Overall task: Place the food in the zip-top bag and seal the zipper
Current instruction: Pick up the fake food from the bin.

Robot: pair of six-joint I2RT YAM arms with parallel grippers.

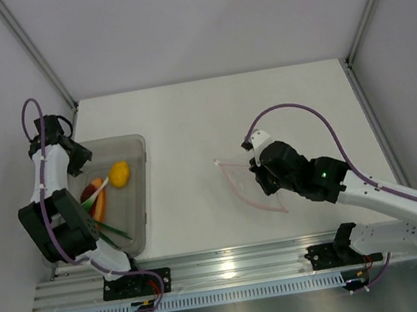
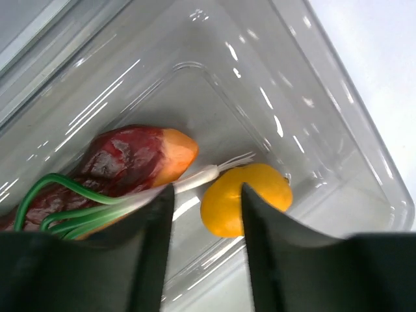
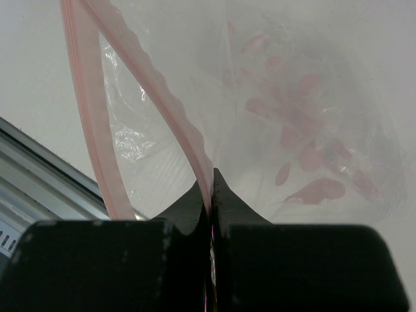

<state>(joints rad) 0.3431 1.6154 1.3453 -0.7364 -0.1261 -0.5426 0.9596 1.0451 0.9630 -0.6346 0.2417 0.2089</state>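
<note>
The left fingers (image 2: 146,260) stand partly apart and empty above the grey bin (image 1: 137,148), with the yellow lemon (image 2: 244,198) just ahead between them. The right fingers (image 3: 188,211) are pinched tight on the zipper (image 3: 169,104) of the zip-top bag (image 1: 249,185), which hangs above the worktop (image 1: 185,112) well apart from the bin. The lemon looks light, hard and smooth, apt to roll, so grip it across its middle. The bag is limp and slippery. The left wrist view shows green stems (image 2: 52,195) lying over the dark red piece (image 2: 123,162). The right wrist view shows the bag's two mouth strips parted.
</note>
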